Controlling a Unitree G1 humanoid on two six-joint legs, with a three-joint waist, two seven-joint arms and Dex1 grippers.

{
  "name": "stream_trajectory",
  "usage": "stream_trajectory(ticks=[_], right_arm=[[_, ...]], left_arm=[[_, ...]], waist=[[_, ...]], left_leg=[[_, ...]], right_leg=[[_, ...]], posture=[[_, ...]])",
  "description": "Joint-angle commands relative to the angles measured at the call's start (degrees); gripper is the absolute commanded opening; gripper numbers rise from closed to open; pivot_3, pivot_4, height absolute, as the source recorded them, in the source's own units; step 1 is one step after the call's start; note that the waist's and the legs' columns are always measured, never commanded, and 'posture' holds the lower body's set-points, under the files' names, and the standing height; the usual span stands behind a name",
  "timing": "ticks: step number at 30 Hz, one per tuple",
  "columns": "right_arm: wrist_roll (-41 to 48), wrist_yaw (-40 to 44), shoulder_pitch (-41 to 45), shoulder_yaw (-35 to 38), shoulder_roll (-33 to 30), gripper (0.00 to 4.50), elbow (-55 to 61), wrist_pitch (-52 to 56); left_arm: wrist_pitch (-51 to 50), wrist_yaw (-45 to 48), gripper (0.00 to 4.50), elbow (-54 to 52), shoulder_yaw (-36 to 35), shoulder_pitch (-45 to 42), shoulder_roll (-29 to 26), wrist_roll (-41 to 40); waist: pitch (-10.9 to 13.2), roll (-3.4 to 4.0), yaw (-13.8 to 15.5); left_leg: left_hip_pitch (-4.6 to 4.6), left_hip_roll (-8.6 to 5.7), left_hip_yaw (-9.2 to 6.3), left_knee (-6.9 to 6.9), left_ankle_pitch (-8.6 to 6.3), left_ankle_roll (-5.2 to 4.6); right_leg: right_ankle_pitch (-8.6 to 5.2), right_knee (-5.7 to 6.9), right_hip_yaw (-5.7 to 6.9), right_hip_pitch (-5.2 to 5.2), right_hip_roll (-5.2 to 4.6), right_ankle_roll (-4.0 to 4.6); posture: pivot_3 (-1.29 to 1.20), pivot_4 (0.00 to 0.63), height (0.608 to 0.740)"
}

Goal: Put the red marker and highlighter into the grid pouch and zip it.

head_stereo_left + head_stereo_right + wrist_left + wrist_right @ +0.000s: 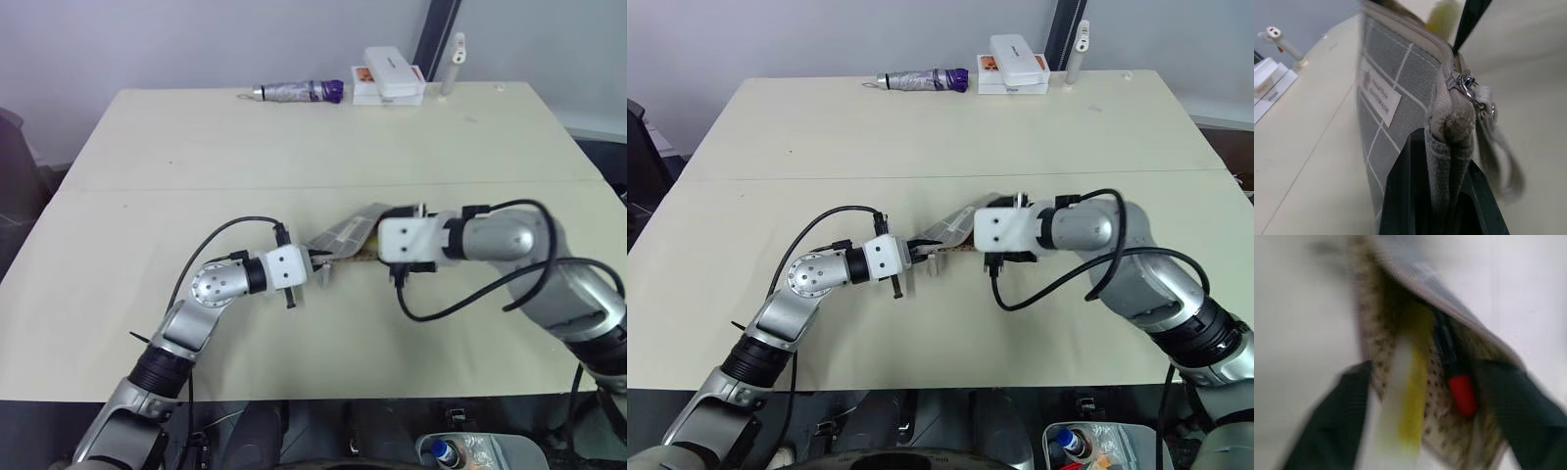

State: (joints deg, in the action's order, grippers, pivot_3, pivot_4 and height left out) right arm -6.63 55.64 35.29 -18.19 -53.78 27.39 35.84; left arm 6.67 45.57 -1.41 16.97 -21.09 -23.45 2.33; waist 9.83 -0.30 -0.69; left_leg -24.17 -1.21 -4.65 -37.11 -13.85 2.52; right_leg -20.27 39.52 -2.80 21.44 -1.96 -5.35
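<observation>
The grey grid pouch (345, 233) is held up off the table's middle, between my two grippers. My left gripper (1442, 188) is shut on the pouch's end, just below the zipper pull (1465, 85). In the right wrist view my right gripper (1425, 416) stands open, one black finger on each side of the pouch's gaping mouth. Inside the mouth lie the yellow highlighter (1413, 401) and the red marker (1462, 392), side by side, the marker's red end towards the camera. A bit of the highlighter (1442, 14) also sticks out of the pouch's mouth.
Along the table's far edge lie a silver tube with a purple cap (299, 92), a stack of white boxes (390, 76) and an upright white stick (454, 61). The table (196, 186) is wide and bare around the pouch.
</observation>
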Motion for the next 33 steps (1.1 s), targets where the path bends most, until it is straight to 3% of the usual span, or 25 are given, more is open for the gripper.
stream_trajectory(ticks=[1,4,9,17,24,27,33], right_arm=[[6.83,0.7,0.67,11.12,0.98,4.44,2.83,7.26],[14.43,1.59,-0.31,18.52,2.66,4.44,5.03,15.83],[26.08,-2.64,-4.32,26.89,12.18,4.44,11.89,33.22],[27.06,-18.94,-6.32,24.8,26.31,4.44,11.55,42.38],[29.39,-24.0,-5.33,24.36,30.05,4.44,9.32,42.06],[29.92,-25.98,-4.34,24.19,32.59,3.64,7.55,41.54],[32.3,-27.73,-3.49,25.12,35.58,0.57,6.5,41.56]], left_arm=[[-4.49,-2.33,0.0,-1.74,-1.91,-0.55,2.13,-2.29],[-9.93,-4.9,0.0,-1.56,-3.62,-2.03,6.19,-5.48],[-16.45,-7.33,0.0,-1.45,-5.82,-5.29,12.79,-10.63],[-20.91,-9.39,0.0,-0.74,-7.06,-8.27,16.77,-14.13],[-20.91,-9.35,0.0,-1.27,-6.62,-8.33,16.35,-13.89],[-20.88,-9.57,0.0,-1.72,-6.55,-8.02,16.1,-13.76],[-20.52,-10.11,0.0,-2.0,-6.46,-6.97,15.44,-13.23]], waist=[[0.0,0.0,0.06],[0.0,-0.03,0.26],[-0.01,-0.06,0.15],[-0.02,-0.04,-0.12],[-0.02,-0.04,-0.07],[-0.02,-0.04,-0.16],[-0.02,-0.04,-0.21]], left_leg=[[0.0,0.0,0.0,0.0,0.0,0.0],[-0.01,-0.01,-0.01,-0.02,0.0,-0.01],[-0.02,0.0,-0.05,-0.04,-0.01,-0.03],[0.01,0.01,-0.04,-0.02,-0.01,-0.03],[0.0,-0.03,-0.03,-0.03,-0.01,-0.02],[0.01,-0.02,-0.04,-0.02,-0.01,-0.02],[0.0,-0.01,-0.04,-0.01,-0.01,-0.02]], right_leg=[[0.0,0.0,0.0,0.0,0.0,0.0],[0.0,0.0,0.02,-0.03,-0.02,0.0],[0.0,0.0,0.06,-0.06,0.01,0.0],[0.0,0.08,0.02,0.0,0.12,0.0],[0.0,0.06,0.02,-0.01,0.1,0.0],[0.0,0.06,0.02,0.0,0.12,0.0],[0.0,0.06,0.02,0.01,0.13,0.0]], posture=[[0.0,0.15,0.74],[0.0,0.15,0.74],[0.0,0.15,0.74],[0.0,0.15,0.74],[0.0,0.15,0.74],[0.0,0.15,0.74],[0.0,0.15,0.74]])
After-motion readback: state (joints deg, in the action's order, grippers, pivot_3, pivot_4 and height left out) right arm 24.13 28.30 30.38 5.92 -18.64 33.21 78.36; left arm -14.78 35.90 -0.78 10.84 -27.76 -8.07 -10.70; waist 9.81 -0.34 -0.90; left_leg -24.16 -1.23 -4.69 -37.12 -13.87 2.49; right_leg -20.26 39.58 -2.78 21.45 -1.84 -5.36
